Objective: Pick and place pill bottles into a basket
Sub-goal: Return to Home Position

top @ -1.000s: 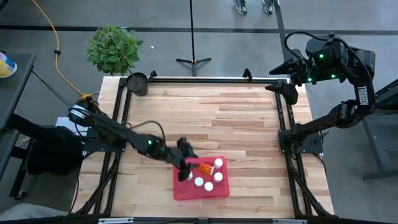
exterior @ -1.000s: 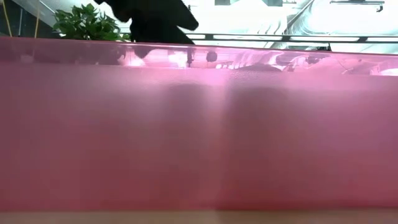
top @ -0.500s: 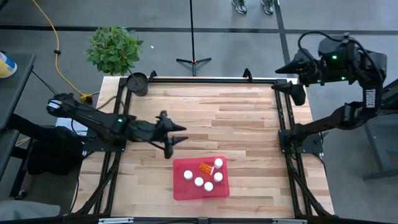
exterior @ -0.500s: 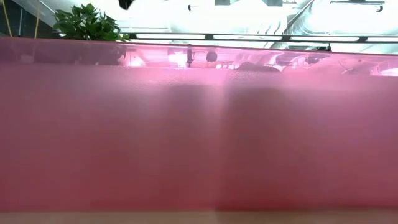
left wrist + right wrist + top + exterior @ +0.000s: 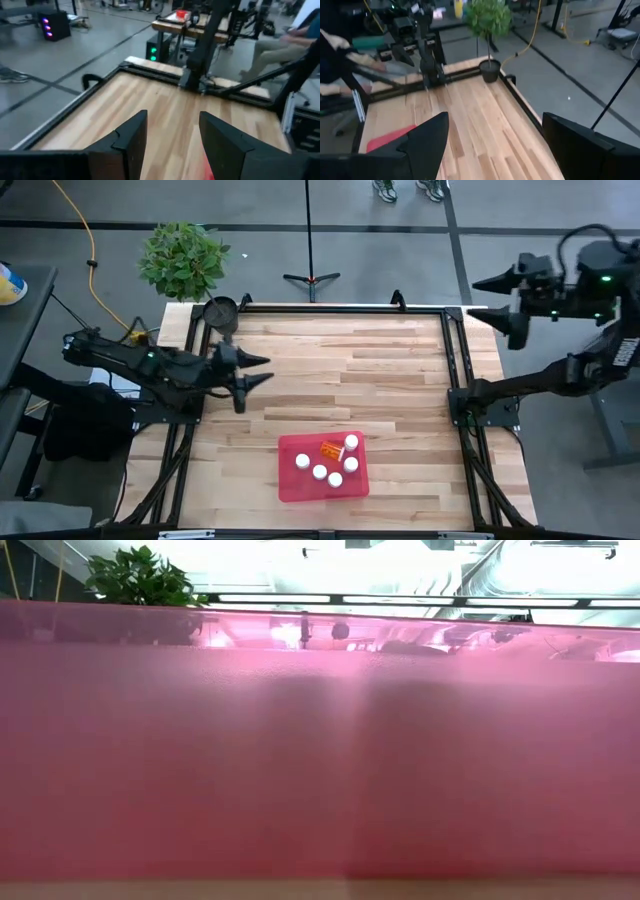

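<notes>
Left tool hangs released and empty just inside the worktop's left edge, its fingers spread with nothing between them, while the right tool, also released and empty, is held off the far right corner. Both are well apart from the basket, which rests midway along the near edge with all six pill bottles inside it, the orange bottle among five white ones. With no bottle outside the basket, the arms appear parked wide to keep the worktop unobstructed.

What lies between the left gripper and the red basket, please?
Only bare wooden table, seen in the high view, separates the left gripper from the basket.
</notes>
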